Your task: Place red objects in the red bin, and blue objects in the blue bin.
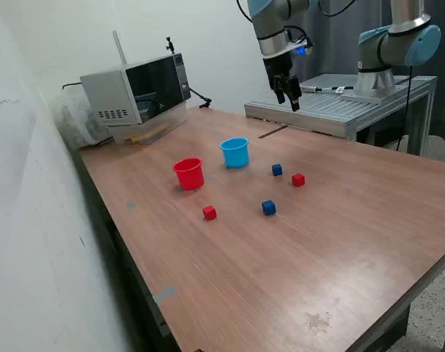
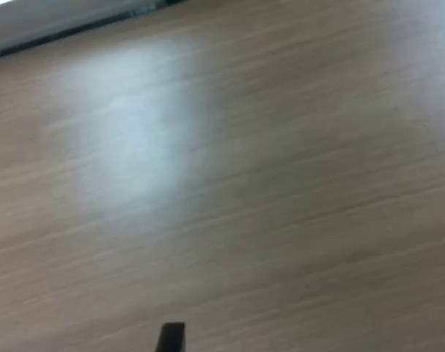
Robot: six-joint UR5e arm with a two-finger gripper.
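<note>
The red bin (image 1: 188,174) and the blue bin (image 1: 235,152) stand upright side by side on the wooden table (image 1: 295,257). One red cube (image 1: 209,213) lies in front of the red bin, another (image 1: 298,180) toward the exterior view's right. A dark blue cube (image 1: 276,170) sits near the blue bin, a second (image 1: 268,207) closer to the front. My gripper (image 1: 288,94) hangs high above the table's far edge, well away from all of them, open with nothing between its fingers. In the wrist view only bare wood, the metal bench's edge and two dark fingertips (image 2: 171,337) show.
A microwave (image 1: 138,95) stands at the table's far corner on the exterior view's left. A metal bench (image 1: 339,110) carrying a second arm's base (image 1: 376,73) abuts the far edge. A white wall runs along the exterior view's left.
</note>
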